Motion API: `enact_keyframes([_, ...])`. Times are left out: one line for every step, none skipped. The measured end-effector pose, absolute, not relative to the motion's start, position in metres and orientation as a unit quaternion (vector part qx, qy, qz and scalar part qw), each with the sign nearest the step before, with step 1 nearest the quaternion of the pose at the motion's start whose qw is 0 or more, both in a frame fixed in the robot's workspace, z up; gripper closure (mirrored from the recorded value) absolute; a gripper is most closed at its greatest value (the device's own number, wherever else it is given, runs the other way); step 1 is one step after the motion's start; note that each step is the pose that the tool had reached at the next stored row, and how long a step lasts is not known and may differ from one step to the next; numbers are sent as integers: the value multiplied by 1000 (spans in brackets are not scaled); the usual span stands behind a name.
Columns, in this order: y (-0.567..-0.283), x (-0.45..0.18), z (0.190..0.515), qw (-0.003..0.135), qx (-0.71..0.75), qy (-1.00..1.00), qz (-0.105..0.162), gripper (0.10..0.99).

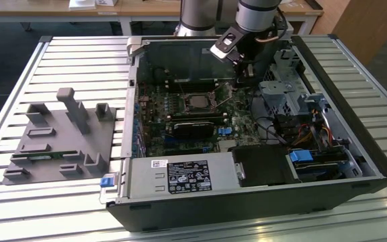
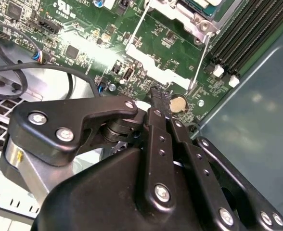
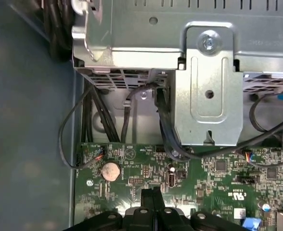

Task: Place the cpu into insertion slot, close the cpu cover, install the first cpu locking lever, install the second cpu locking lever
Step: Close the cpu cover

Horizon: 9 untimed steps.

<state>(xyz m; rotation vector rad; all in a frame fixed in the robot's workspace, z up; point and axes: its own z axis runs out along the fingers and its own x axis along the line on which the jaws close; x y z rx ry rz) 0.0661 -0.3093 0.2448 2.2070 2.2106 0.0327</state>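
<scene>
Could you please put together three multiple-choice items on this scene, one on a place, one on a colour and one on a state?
1. Where is the gripper in the exterior view?
A. Inside the open computer case, to the exterior view's right of the insertion slot
B. Outside the computer case
C. Directly above the insertion slot

2. What colour is the circuit board?
A. Red
B. Green
C. Blue

3. How do the gripper's fingers stand?
A. Spread wide open
B. Shut on a screw
C. Shut together, holding nothing

Answers:
1. A: the gripper hangs over the board beside the slot.
2. B: green shows in both wrist views.
3. C: the tips meet in the first wrist view, with nothing between them.
</scene>
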Motion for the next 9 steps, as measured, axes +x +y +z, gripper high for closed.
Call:
enact_keyframes([-309,66,243,9,706,708,11,980])
enact_keyframes([-309,66,242,9,706,708,11,980])
enact_keyframes([-309,66,240,9,706,708,11,980])
enact_keyframes([-309,66,240,9,706,708,11,980])
enact_keyframes([-309,65,239,9,706,708,11,980])
enact_keyframes([-309,64,239,9,706,708,11,980])
enact_keyframes([-309,63,239,9,706,708,10,980])
enact_keyframes([-309,61,238,9,706,708,10,980])
enact_keyframes([-309,60,238,9,706,708,10,980])
